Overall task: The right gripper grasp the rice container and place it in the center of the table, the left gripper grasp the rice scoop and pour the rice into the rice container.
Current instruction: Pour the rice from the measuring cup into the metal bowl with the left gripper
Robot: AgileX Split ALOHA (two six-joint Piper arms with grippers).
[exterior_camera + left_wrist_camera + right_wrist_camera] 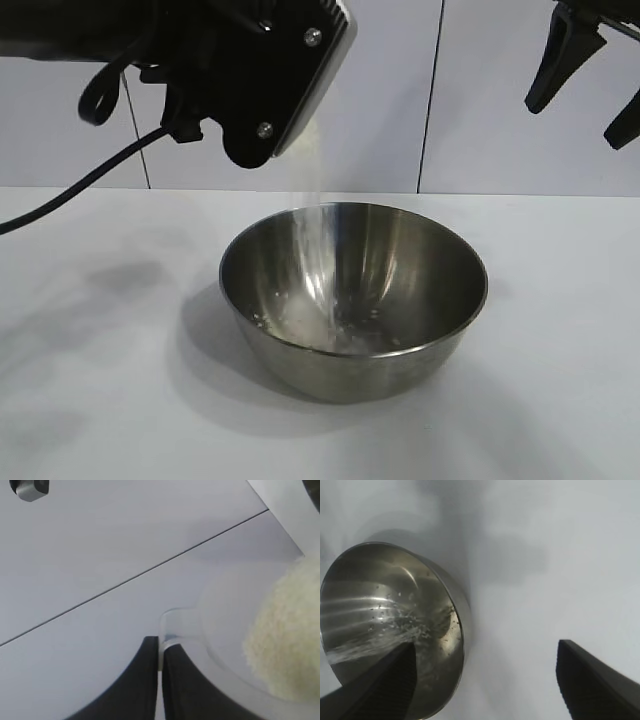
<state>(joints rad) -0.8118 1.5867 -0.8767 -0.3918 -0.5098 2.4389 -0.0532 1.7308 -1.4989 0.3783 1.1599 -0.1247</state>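
Left claw (159, 680) is pinched tight on the thin handle of the rice scoop (225, 645), high over the bowl, and the cup is tipped. Rice (287, 640) is heaped against its clear wall, and a pale stream falls into the rice container (353, 300), sitting mid-worktop (90, 400). That scoop looks light, stiff and slick, so the handle seems the only sensible hold; a grip that narrow could let it twist. The steel bowl looks rigid and stable, its rim the place to take it. Grains look loose and bouncy, scattering on the bowl floor. Right claw (590, 75) hangs wide and empty, up beside the bowl.
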